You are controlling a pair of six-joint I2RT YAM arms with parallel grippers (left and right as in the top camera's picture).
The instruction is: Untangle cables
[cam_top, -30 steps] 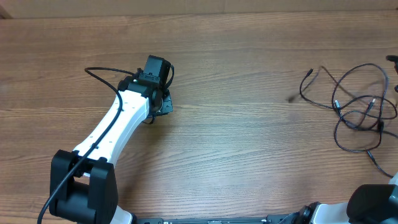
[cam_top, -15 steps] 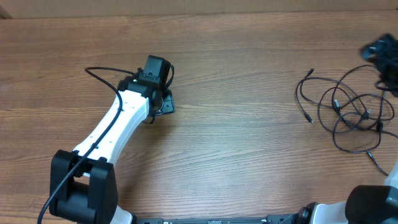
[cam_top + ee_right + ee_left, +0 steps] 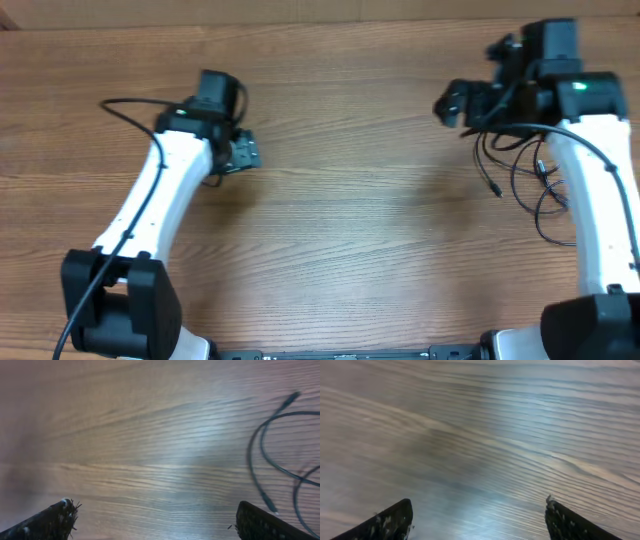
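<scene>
We see the left pincer (image 3: 481, 525) and the right pincer (image 3: 157, 522) spread wide over the table (image 3: 350, 230), the cables (image 3: 249, 462) lying near the right one.

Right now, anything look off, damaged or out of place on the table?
Nothing damaged. The only mess is the cables: a tangled heap at the right side of the table, partly under the right arm, one plug end trailing toward the centre. Left gripper and right gripper are open, holding nothing.
</scene>
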